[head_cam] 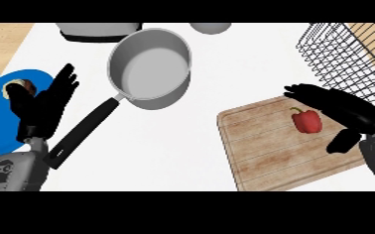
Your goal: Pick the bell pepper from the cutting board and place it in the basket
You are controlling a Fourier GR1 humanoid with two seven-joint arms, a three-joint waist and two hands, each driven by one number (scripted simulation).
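One bell pepper (307, 121) | on cutting board (271, 148) | between right hand (344, 111) fingers (304, 92)

My right hand (333, 110) hangs open over the right side of the cutting board (264, 148), with the bell pepper between my fingers and thumb. The black wire basket (338, 49) stands close behind at the counter's right edge, and its near wall lies between the board and its inside. A wide strip of bare white counter (234, 69) separates the board from the saucepan (150, 69), whose black handle (84, 131) slants down toward my open left hand (51, 104).
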